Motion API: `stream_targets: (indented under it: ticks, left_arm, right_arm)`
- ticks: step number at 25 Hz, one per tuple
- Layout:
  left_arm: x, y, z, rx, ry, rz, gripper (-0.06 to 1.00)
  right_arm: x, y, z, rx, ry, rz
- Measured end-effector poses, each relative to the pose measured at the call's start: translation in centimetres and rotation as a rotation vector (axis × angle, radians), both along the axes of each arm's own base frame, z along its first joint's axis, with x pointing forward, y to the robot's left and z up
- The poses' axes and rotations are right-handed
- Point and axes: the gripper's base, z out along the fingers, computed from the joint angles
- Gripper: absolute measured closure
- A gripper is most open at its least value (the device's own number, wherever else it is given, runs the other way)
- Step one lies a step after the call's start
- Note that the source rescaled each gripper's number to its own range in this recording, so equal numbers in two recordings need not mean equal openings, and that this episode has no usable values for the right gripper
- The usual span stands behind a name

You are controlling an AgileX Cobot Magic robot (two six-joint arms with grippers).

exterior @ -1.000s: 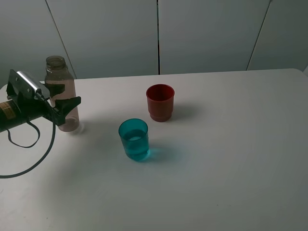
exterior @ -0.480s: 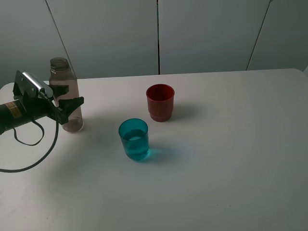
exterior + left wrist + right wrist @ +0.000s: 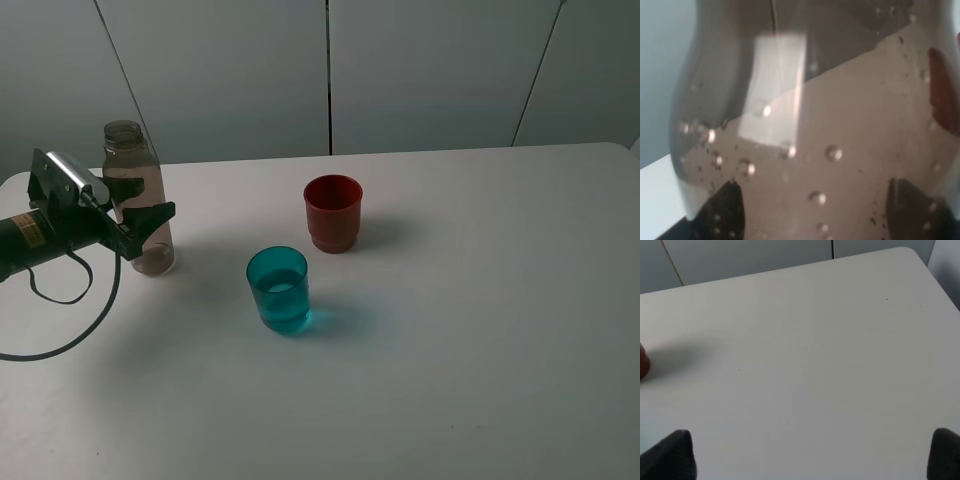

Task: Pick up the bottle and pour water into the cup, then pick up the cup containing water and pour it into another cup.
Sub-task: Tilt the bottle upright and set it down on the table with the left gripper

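Note:
The smoky-grey bottle (image 3: 133,190) stands upright on the table at the far left, with a little water in it. My left gripper (image 3: 148,216) is closed around its lower body. In the left wrist view the bottle (image 3: 810,125) fills the frame and dark fingertips (image 3: 722,212) show at both sides. The teal-blue cup (image 3: 279,289) stands in front of centre with water in it. The dark red cup (image 3: 333,212) stands behind it to the right. My right gripper (image 3: 810,460) is open over bare table, out of the exterior view.
The white table (image 3: 480,300) stretches to the right of the cups. A black cable (image 3: 70,330) loops from the left arm onto the table. Grey wall panels stand behind the table's far edge. A sliver of the red cup (image 3: 642,361) shows in the right wrist view.
The left gripper and the bottle shifted slightly right. Almost nothing moved in the last half second.

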Motion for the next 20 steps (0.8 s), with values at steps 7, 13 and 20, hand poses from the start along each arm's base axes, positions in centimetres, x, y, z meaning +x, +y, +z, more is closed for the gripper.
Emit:
stream_targets:
  ticks: [7, 13, 20]
  left_arm:
    - [-0.09, -0.10, -0.02, 0.003, 0.001, -0.016, 0.75]
    - [-0.33, -0.31, -0.43, 0.014, 0.019, -0.049, 0.04]
    - [-0.31, -0.34, 0.13, 0.021, 0.004, -0.056, 0.01]
  right_arm:
    - [0.00, 0.00, 0.00, 0.002, 0.000, -0.001]
    - [0.00, 0.00, 0.00, 0.002, 0.000, -0.001]
    - [0.00, 0.00, 0.00, 0.001, 0.000, 0.000]
